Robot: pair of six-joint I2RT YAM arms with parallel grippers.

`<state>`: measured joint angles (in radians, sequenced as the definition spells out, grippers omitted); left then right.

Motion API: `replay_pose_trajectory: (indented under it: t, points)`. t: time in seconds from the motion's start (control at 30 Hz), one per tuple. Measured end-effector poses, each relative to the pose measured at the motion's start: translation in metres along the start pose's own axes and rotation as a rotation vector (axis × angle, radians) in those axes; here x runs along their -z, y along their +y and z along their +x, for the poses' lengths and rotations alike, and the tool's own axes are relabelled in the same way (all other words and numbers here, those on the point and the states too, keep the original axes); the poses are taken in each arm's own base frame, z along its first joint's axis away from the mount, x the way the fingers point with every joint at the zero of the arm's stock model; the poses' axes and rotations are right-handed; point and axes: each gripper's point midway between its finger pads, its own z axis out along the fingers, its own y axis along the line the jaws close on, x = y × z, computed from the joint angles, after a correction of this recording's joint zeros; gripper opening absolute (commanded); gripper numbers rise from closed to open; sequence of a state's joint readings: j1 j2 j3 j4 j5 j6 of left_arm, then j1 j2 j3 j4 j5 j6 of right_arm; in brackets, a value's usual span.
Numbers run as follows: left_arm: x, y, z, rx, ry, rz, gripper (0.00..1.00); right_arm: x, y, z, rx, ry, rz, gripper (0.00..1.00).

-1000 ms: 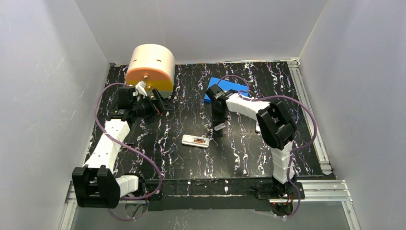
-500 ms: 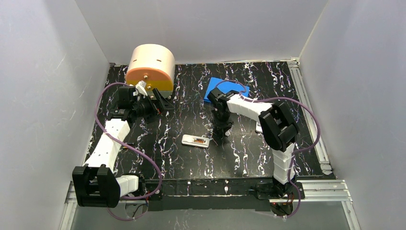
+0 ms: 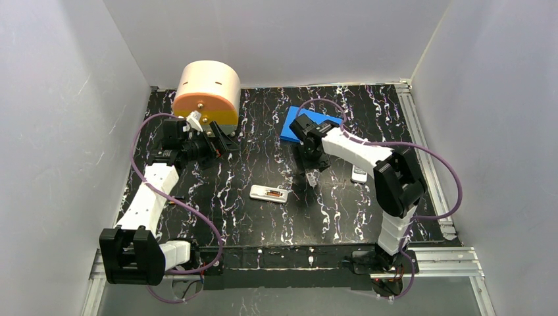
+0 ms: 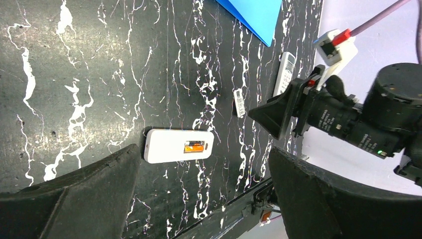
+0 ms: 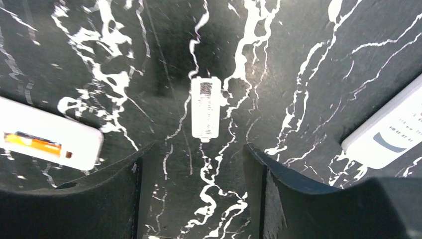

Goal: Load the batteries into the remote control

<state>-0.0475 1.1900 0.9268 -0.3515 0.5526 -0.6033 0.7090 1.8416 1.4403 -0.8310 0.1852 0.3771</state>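
The white remote control [image 3: 268, 193] lies flat mid-table with its back compartment uncovered. An orange battery [image 4: 194, 147] sits in that compartment with a darker one beside it; the orange one also shows in the right wrist view [image 5: 39, 143]. A small white battery cover [image 5: 205, 108] lies on the table to the remote's right [image 3: 312, 178]. My right gripper [image 5: 194, 191] hangs open just above the cover and holds nothing [image 3: 306, 166]. My left gripper [image 4: 204, 199] is wide open and empty, raised at the back left [image 3: 218, 141].
A second white remote [image 3: 359, 174] lies right of the cover. A blue flat pad [image 3: 308, 125] sits behind the right gripper. A cream and orange round container [image 3: 206, 93] stands at the back left, just behind the left gripper.
My right gripper lowered the small white cover to the table, opened and let it go. The left arm has not moved.
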Motion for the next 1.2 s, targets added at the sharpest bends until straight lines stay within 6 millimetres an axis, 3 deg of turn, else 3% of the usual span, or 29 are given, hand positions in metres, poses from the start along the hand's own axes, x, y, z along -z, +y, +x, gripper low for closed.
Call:
replay_pose_trajectory:
  t: [0.27,0.57,0.8,1.03,1.2]
  points:
    - [0.000,-0.001,0.001,0.001,0.004,0.006,0.98,-0.026,-0.009,0.031,0.076,0.100,0.022,0.63]
    - [0.000,-0.001,0.001,0.001,0.006,0.008,0.98,-0.040,0.000,0.029,0.093,0.104,-0.028,0.51]
    - [-0.003,0.002,0.002,0.011,0.020,0.002,0.98,-0.049,-0.006,0.036,0.066,0.130,-0.032,0.50]
    - [-0.004,0.001,0.003,0.013,0.024,0.005,0.98,-0.050,-0.008,0.035,0.050,0.131,-0.028,0.25]
    - [-0.008,0.001,0.004,0.014,0.042,0.010,0.98,-0.050,-0.008,0.035,0.046,0.132,-0.030,0.19]
